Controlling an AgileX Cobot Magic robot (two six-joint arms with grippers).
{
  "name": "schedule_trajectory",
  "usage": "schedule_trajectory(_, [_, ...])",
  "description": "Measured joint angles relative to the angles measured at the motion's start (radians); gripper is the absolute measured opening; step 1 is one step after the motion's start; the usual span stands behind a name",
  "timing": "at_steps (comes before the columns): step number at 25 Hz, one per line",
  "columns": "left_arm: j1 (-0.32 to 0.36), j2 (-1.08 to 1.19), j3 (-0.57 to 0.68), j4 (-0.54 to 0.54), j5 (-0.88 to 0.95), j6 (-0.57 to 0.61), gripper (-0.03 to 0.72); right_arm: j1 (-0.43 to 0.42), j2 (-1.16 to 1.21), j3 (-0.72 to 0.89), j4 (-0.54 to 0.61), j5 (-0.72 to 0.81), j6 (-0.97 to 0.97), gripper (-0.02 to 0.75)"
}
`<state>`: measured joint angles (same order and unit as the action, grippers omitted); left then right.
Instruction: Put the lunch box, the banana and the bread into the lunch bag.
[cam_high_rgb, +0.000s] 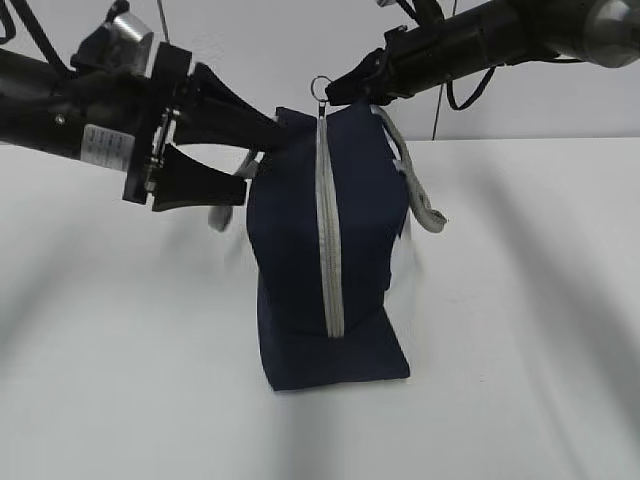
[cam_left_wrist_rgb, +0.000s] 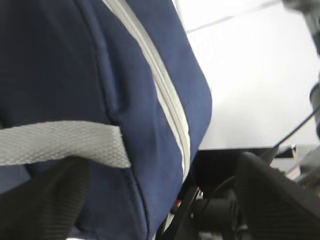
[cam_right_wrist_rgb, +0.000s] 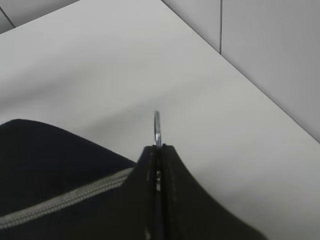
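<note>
The navy lunch bag (cam_high_rgb: 290, 260) stands on end on the white table, its grey zipper (cam_high_rgb: 330, 230) running vertically and closed. My right gripper (cam_high_rgb: 335, 95) is at the bag's top, shut on the metal ring pull (cam_high_rgb: 320, 88). In the right wrist view the ring (cam_right_wrist_rgb: 157, 127) sticks out from between the closed jaws of the gripper (cam_right_wrist_rgb: 158, 147). My left gripper (cam_high_rgb: 260, 158) is open, its fingers straddling the bag's upper left side. In the left wrist view the bag (cam_left_wrist_rgb: 75, 65) and a grey handle (cam_left_wrist_rgb: 55, 142) fill the gap. The lunch box, banana and bread are out of view.
The white table (cam_high_rgb: 520, 300) spreads around the bag, with a pale wall behind it. A second grey handle (cam_high_rgb: 420, 190) hangs off the bag's right side.
</note>
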<state>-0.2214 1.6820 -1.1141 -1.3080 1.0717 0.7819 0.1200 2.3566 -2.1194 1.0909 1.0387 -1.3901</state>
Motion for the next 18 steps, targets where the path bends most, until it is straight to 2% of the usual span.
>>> schedule_trajectory(6, [0.075, 0.0, -0.06, 0.013, -0.008, -0.193, 0.578, -0.002, 0.0, -0.002, -0.018, 0.01, 0.002, -0.016])
schedule_trajectory(12, [0.078, 0.043, -0.196, 0.132, -0.072, -0.349, 0.559, -0.003, 0.0, -0.002, -0.036, 0.015, 0.002, -0.016])
schedule_trajectory(18, [0.079, 0.168, -0.379, 0.24, -0.007, -0.445, 0.547, -0.003, 0.0, -0.002, -0.057, 0.022, 0.002, -0.016])
